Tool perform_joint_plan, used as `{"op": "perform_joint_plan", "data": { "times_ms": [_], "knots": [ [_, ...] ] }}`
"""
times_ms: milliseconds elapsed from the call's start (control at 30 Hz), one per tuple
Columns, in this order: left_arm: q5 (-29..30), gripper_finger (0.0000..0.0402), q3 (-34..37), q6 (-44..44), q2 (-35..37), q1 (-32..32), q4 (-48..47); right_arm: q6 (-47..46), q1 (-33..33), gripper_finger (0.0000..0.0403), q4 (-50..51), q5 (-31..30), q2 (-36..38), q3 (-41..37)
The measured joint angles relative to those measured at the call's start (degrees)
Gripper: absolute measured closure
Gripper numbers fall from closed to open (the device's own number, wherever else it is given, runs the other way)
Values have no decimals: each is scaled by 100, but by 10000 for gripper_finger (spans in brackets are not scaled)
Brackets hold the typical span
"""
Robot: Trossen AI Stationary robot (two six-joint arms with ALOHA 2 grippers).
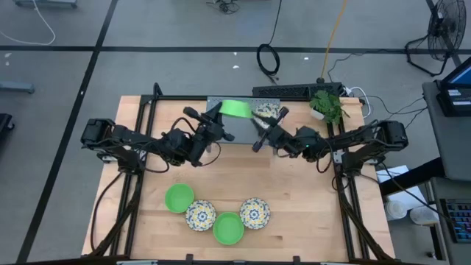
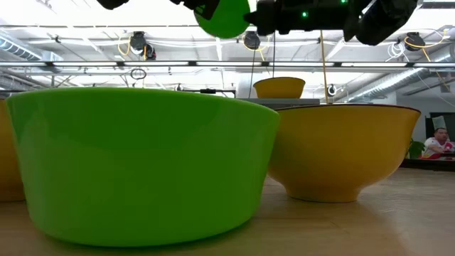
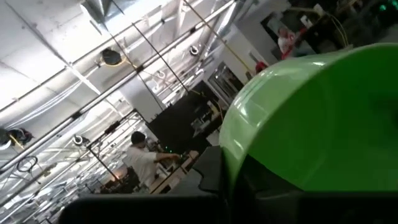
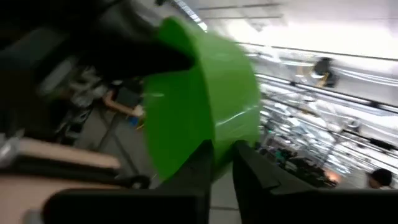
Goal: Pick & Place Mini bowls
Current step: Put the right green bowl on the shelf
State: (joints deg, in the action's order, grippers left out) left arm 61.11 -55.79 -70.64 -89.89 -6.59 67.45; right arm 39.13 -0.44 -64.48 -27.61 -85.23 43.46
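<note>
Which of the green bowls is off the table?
The plain green bowl held up in the left hand over the table's far edge; the other two green bowls sit on the wood.

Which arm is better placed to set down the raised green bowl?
Probably the left: the left gripper grips the green bowl over the grey stand; the right gripper sits beside it.

Four mini bowls (image 1: 217,216) clustered at six o'clock on the table (image 1: 309,213), touching or just beside one another. Raised bowl (image 1: 235,109) at twelve o'clock over the stand (image 1: 243,125), between left gripper (image 1: 213,118) and right gripper (image 1: 266,129). Another bowl (image 1: 266,110) on the stand at one o'clock. Plant (image 1: 327,105) at two o'clock.
</note>
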Motion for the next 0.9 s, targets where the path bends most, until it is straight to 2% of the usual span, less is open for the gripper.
{"op": "perform_joint_plan", "data": {
  "times_ms": [133,233,333,467,600,700,767,833,900],
  "knots": [
    [413,397,-23,-200,260,-194,-60,-88,82,274,1018,-109,46,-15],
    [975,398,-92,-399,555,-263,-61,-349,208,216,1590,-238,204,-15],
    [1347,398,-220,-513,786,-185,-106,-347,423,174,2070,-316,378,-14],
    [1649,399,-467,-58,1296,117,-1012,-158,701,147,2170,-709,799,-17],
    [1732,399,-664,495,1643,670,-2312,180,892,146,2187,-1027,1301,-42],
    [1172,399,-758,1235,1898,1242,-3364,300,899,154,2164,-1143,1741,-84],
    [551,399,-796,2205,2056,1656,-4512,280,871,159,2198,-1181,1988,-100],
    [-653,399,-952,3692,2151,2132,-6018,205,871,163,2493,-1322,2223,-130],
    [-2244,399,-1236,5174,2155,2752,-7416,185,871,166,2792,-1470,2412,-131]
  ]
}}
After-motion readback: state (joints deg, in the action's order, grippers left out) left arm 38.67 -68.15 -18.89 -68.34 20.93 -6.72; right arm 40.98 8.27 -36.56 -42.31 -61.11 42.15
